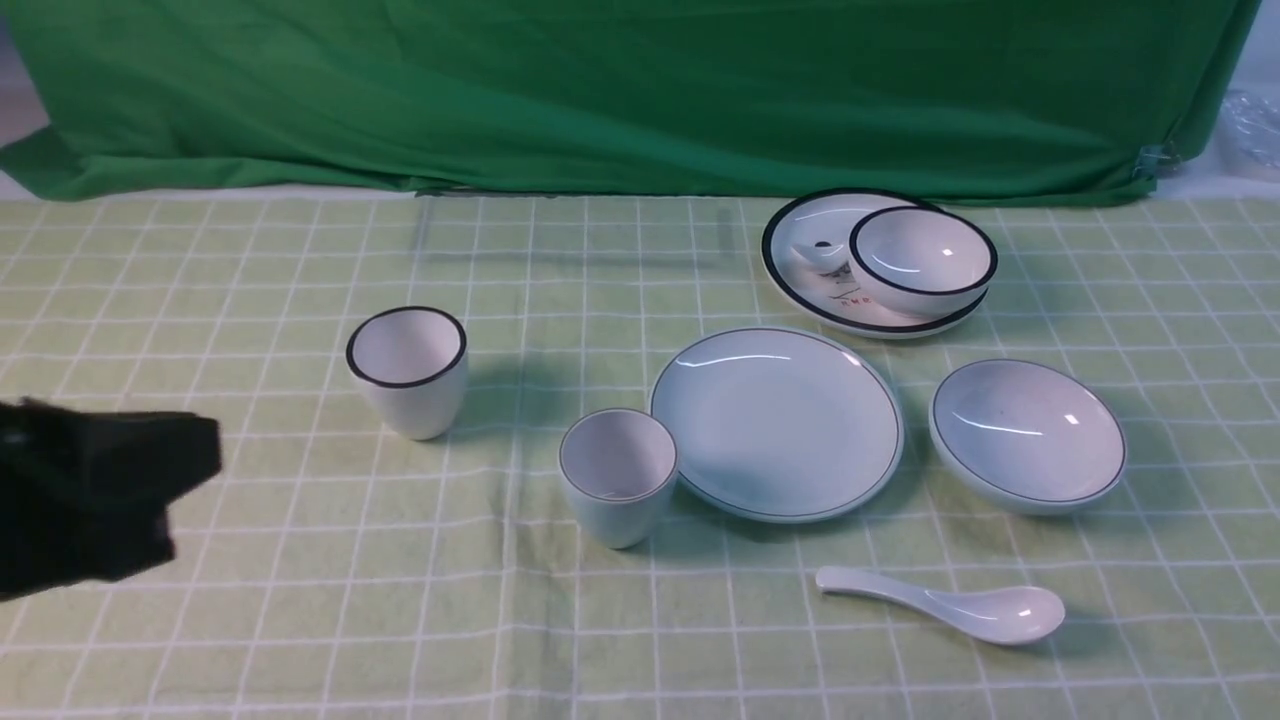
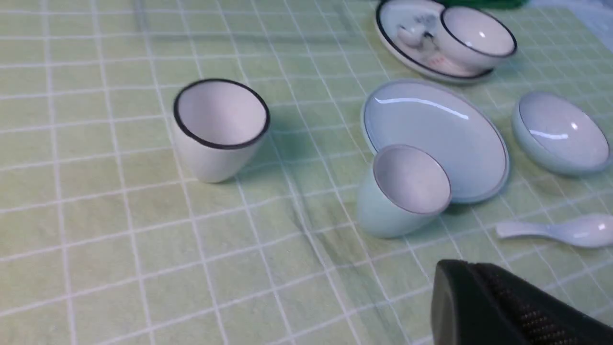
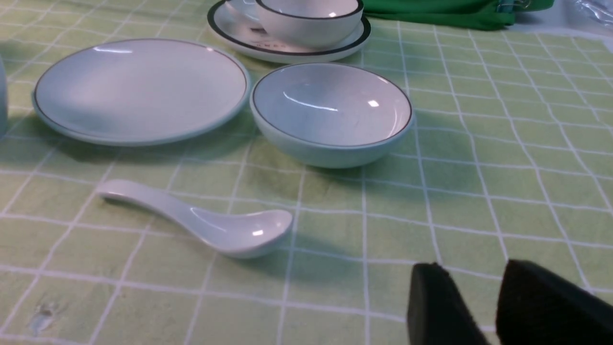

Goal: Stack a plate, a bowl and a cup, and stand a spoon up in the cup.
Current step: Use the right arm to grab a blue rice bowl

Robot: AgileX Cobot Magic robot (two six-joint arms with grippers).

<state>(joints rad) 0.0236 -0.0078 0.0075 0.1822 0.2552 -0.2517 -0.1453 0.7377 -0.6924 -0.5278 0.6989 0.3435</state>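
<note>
- Left gripper [image 2: 467, 287]: jaws pressed together, holding nothing.
- Right gripper [image 3: 479, 282]: 2 fingers partly apart, empty.
- Cup [image 1: 617, 470]: upright, off to the left gripper's right, just beside the plate [image 1: 778, 425].
- Spoon [image 1: 950, 603]: lying near, ahead of the right gripper.
- Bowl [image 1: 1027, 432]: beyond the spoon, beside the plate.

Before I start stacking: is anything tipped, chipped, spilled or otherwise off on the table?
Nothing stands out. The plate, bowl and cup sit upright and empty; the spoon lies flat, hollow up. No chips or spills show. The cup stands tight by the plate's rim; contact is unclear.
</note>
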